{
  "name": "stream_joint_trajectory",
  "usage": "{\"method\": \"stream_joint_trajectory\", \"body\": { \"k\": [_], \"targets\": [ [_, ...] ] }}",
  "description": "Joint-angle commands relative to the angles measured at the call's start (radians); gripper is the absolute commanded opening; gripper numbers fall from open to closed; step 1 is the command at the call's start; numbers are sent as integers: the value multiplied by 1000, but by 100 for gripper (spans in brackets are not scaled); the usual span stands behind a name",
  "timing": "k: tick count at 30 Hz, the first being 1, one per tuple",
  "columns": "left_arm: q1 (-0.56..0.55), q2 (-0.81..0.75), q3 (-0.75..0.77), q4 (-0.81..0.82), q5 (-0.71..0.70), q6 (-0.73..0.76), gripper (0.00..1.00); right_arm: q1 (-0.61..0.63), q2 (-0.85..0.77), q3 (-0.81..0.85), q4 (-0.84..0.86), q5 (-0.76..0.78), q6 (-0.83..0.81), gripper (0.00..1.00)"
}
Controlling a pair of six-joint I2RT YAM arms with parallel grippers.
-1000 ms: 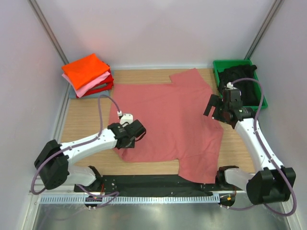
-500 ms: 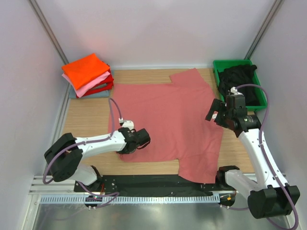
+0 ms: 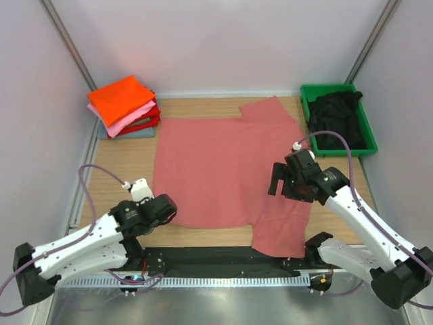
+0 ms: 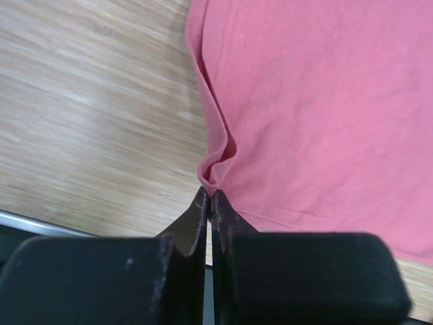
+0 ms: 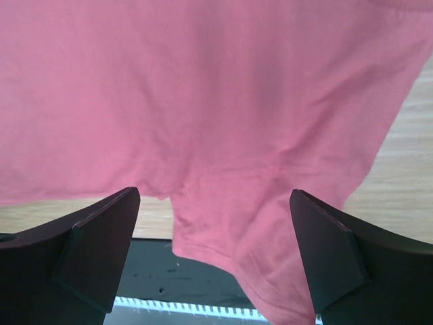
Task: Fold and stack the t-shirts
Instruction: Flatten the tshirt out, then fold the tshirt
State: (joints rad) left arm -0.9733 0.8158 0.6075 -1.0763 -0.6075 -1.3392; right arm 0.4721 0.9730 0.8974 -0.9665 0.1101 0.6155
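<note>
Because the left jaws are pressed fully together with only a small pucker of the shirt [image 4: 318, 101] nipped at their very tips, the likeliest failure is a slip. If that arm lifts or drags quickly, the hem corner may pull free and drop back flat, and the fold would start crooked or not at all. From the wrist view I cannot be sure how much cloth sits between the tips; it seems little more than the hem edge.

A second risk lies on the other side. The right jaws are spread wide and hold nothing, hovering above the cloth, so the two sides are not matched. Should the left side move alone, the shirt would likely skew and wrinkle across its middle. The sleeve below the right jaws reaches past the desk [image 3: 122, 169] edge onto the black strip [image 3: 203, 257], and a grab there may take only the sleeve instead of the body hem.

The shirt lies flat and open, spreading away ahead of the left jaws and to their right, its corner touching their tips. Under the right jaws it fills most of the gap between them, and the notch where sleeve meets hem lies beneath that gap, closer to one side.
</note>
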Motion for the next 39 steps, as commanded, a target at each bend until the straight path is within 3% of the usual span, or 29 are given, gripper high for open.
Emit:
{"method": "stream_joint_trajectory", "body": {
  "k": [1, 6, 11, 14, 18, 21, 33, 37, 39],
  "targets": [
    [-5, -122, -28, -77, -26, -146, 0, 69, -28, -26, -101, 102, 107, 100],
    [-5, -262, -52, -65, -20, -153, 0, 230, 44, -22, -265, 131, 136, 100],
    [-5, -248, -54, -51, -6, -138, 0, 498, 191, -6, -396, 143, 237, 98],
    [-5, -242, -48, -53, -9, -129, 0, 609, 225, -32, -384, 88, 274, 91],
    [-5, -279, -54, -45, -6, -121, 0, 719, 201, -72, -266, -42, 323, 72],
    [-5, -311, -60, -37, -9, -120, 0, 795, 248, -130, -221, -72, 365, 71],
    [-4, -307, -58, -40, -18, -118, 0, 830, 222, -278, -80, 13, 558, 70],
    [-5, -293, -57, -39, -18, -117, 0, 830, 291, -311, -12, 51, 570, 69],
    [-5, -290, -55, -42, -18, -115, 0, 830, 343, -331, 40, 69, 579, 61]
  ]
}}
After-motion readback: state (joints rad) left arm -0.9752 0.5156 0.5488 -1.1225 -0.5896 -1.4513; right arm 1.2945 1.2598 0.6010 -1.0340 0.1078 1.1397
